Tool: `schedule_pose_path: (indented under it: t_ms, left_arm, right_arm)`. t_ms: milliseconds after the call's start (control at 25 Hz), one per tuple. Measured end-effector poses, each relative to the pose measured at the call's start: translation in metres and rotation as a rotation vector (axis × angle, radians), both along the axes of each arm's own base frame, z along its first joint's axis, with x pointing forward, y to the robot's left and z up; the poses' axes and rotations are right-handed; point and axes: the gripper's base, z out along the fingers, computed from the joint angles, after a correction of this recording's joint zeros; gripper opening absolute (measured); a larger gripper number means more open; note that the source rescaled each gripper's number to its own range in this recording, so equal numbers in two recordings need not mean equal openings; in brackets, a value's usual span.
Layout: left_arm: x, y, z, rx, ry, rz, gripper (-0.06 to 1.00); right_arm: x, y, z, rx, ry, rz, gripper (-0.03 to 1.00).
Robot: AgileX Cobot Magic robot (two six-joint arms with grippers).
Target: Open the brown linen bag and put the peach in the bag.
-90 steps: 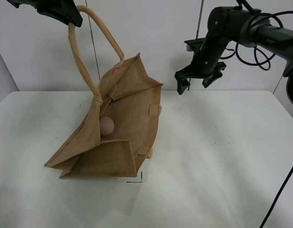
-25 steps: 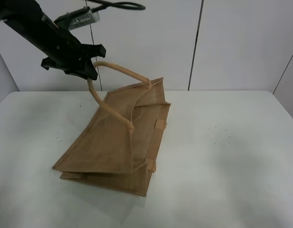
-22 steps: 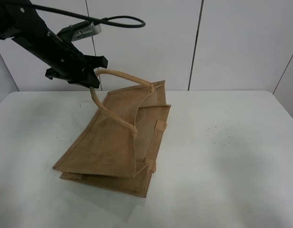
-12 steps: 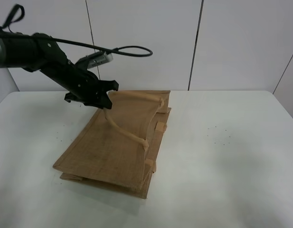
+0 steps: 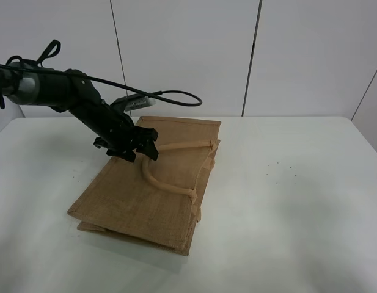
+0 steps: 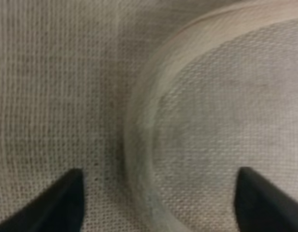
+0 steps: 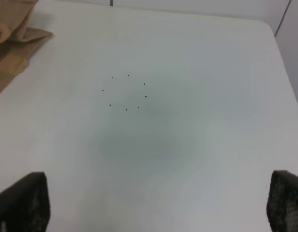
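Brown linen bag (image 5: 148, 183) now lies flat; left tool (image 5: 134, 148) has lowered its handle (image 5: 170, 168).

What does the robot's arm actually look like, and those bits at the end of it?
The left arm is black, rounded tubing with a grey metallic section near the frame edge and a thin black cable looping off it. The left gripper has black fingers. Only the right gripper's dark textured fingertips show.
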Motion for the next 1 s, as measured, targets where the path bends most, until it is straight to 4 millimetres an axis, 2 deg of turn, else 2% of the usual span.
schedule_pose_path:
  t_ms: [160,280,440,640,760,880,1000]
  left_arm:
    - [0.004,-0.001,0.03,0.003,-0.044,-0.037,0.99]
    - [0.011,0.008,0.047,0.104,-0.04,-0.008,1.0]
    - [0.021,0.041,0.059,0.297,-0.045,0.074,1.0]
    - [0.026,0.094,0.062,0.364,0.035,0.192,1.0]
    - [0.023,0.118,0.061,0.379,0.096,0.238,1.0]
    - [0.015,0.13,0.068,0.39,0.148,0.255,1.0]
    - [0.003,0.132,0.087,0.393,0.165,0.254,1.0]
  right_arm:
    - [0.0,0.0,0.0,0.0,0.0,0.0,1.0]
    - [0.0,0.0,0.0,0.0,0.0,0.0,1.0]
    - [0.0,0.0,0.0,0.0,0.0,0.0,1.0]
    - [0.0,0.0,0.0,0.0,0.0,0.0,1.0]
    - [0.0,0.0,0.0,0.0,0.0,0.0,1.0]
    - [0.0,0.0,0.0,0.0,0.0,0.0,1.0]
    - [0.0,0.0,0.0,0.0,0.0,0.0,1.0]
